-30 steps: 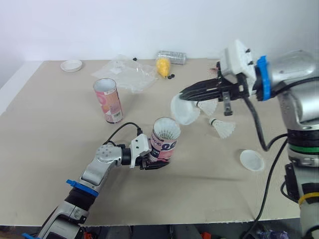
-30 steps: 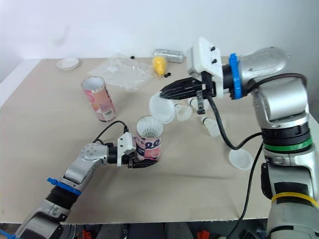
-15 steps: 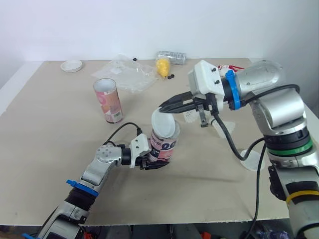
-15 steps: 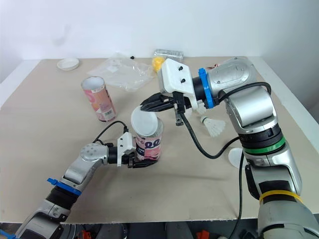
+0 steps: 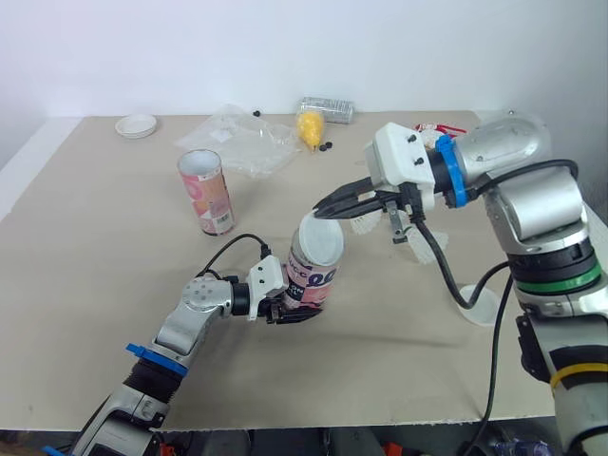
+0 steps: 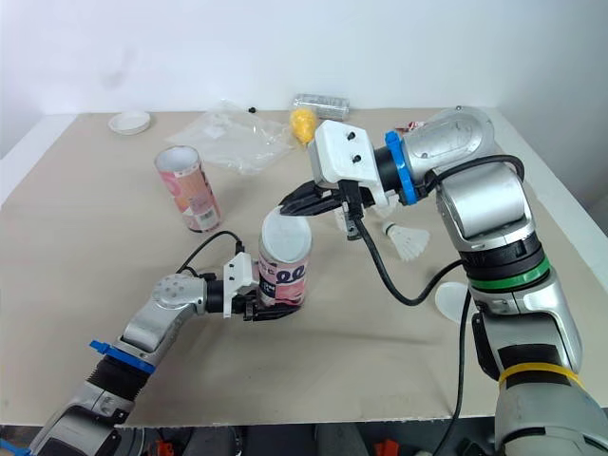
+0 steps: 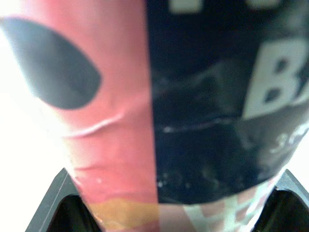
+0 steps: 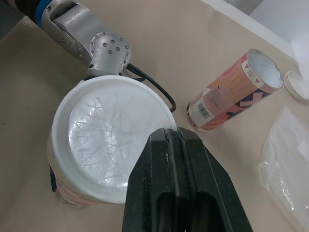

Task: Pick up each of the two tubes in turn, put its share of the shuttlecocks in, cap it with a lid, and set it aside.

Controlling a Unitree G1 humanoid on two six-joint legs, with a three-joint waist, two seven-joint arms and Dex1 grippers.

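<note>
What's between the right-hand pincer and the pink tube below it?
A white lid, lying on the tube under the right gripper; the right wrist view shows it.

The near tube (image 5: 313, 277) is pink and dark blue with white lettering. It stands upright on the desk, its lower part clasped by the left gripper (image 5: 293, 311). A round, translucent white lid (image 8: 112, 140) covers its mouth, slightly tilted, with its rim pinched by the right gripper (image 6: 288, 206). The far tube (image 5: 206, 193) is pink and orange with a barcode. It stands upright and apart, farther back to the left, showing white inside its rim. A white shuttlecock (image 6: 407, 243) lies on its side to the right. A spare lid (image 6: 452, 300) lies flat nearer the right edge, and a third lid (image 5: 137, 124) sits at the far left.
</note>
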